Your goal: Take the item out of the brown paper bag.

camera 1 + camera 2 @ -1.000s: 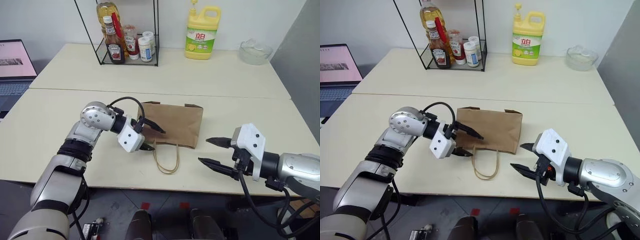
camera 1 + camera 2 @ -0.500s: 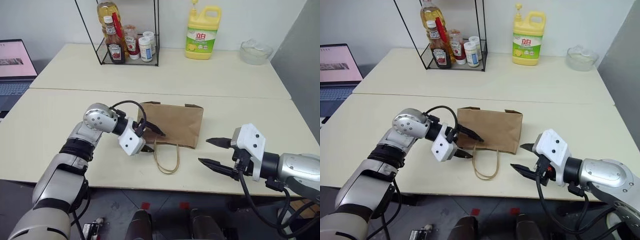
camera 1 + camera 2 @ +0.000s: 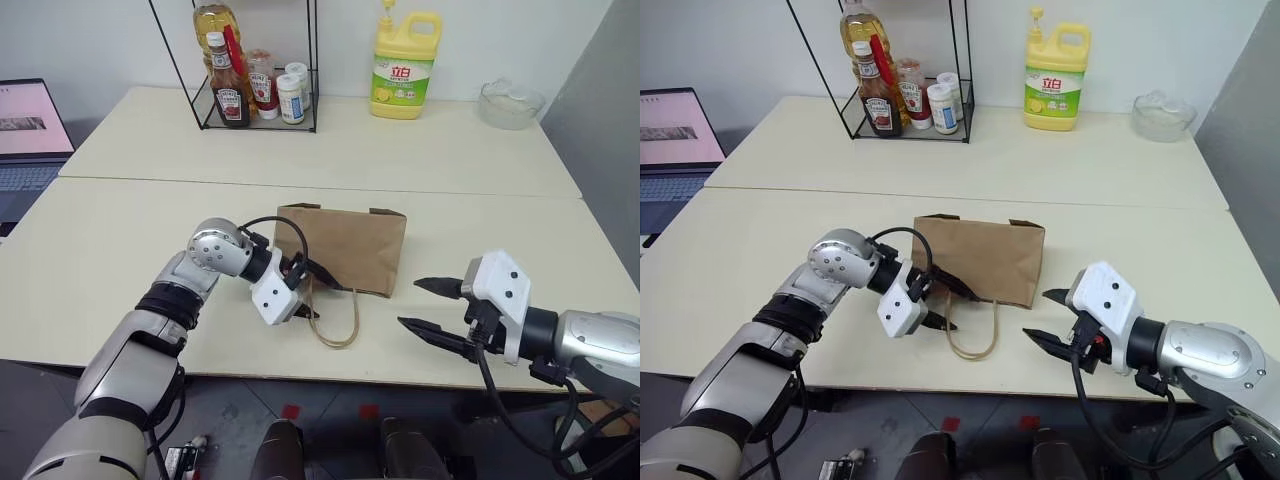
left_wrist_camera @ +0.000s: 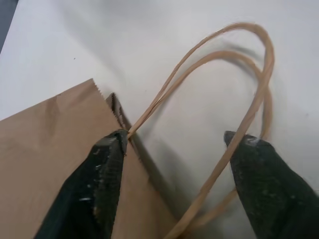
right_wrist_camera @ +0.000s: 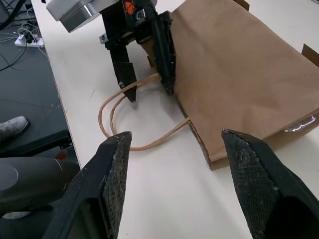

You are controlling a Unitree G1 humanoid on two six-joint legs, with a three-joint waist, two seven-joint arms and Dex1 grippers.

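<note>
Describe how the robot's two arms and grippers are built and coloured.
Both arms are silver-grey metal with black joint bands and a loose black cable looping at each wrist. The left gripper and right gripper each have a white angular housing carrying two black tapered fingers with textured pads. An orange marking sits on the left gripper's black base.

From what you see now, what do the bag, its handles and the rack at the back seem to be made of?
Bag: brown kraft paper, matte, it seems; it lies flat with soft creases and a zigzag-cut mouth edge.
Handles: probably twisted paper cord, tan and thin; they keep a stiff loop shape.
Rack: likely metal wire with a black coating; the rods are thin and straight.
</note>
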